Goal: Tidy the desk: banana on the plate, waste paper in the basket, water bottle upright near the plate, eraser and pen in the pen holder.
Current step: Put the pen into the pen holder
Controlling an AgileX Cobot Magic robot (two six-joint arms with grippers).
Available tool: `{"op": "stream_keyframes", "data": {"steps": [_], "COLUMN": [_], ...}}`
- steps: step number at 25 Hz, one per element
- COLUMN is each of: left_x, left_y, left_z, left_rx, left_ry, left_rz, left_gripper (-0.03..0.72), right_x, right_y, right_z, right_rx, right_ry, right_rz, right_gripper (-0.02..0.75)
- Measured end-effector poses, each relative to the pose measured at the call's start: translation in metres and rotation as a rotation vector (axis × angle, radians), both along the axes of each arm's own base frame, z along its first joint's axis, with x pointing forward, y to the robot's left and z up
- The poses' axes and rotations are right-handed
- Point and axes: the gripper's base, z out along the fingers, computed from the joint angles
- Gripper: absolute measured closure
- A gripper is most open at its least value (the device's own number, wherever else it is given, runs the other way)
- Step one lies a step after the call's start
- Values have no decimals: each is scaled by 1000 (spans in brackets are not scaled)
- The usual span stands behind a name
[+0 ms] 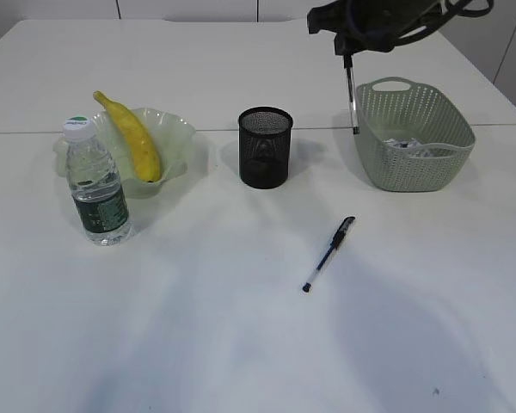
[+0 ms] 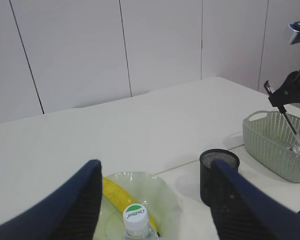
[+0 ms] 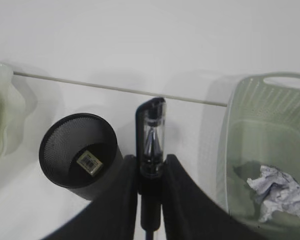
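White tabletop fills our view. Our right gripper pinches a pen upper right, between holder and basket with paper. A second pen lies mid-frame. Our left gripper is held open, level and high, short of the bottle beside the banana on its plate.
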Motion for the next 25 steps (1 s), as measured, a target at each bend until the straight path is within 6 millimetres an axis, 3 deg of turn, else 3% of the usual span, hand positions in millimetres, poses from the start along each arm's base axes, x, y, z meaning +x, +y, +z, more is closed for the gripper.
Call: {"op": "stream_keyframes", "data": {"steps": [25], "left_x": [-1], "left_y": [-2], "left_z": [-1], "left_rx": [12], "left_ry": [7], "left_rz": [-18], "left_gripper": [214], "right_x": [15], "right_y": [7], "right_z": [25], "right_rx": [-27], "right_ry": [-340], "right_rz": [89], "right_gripper": [633]}}
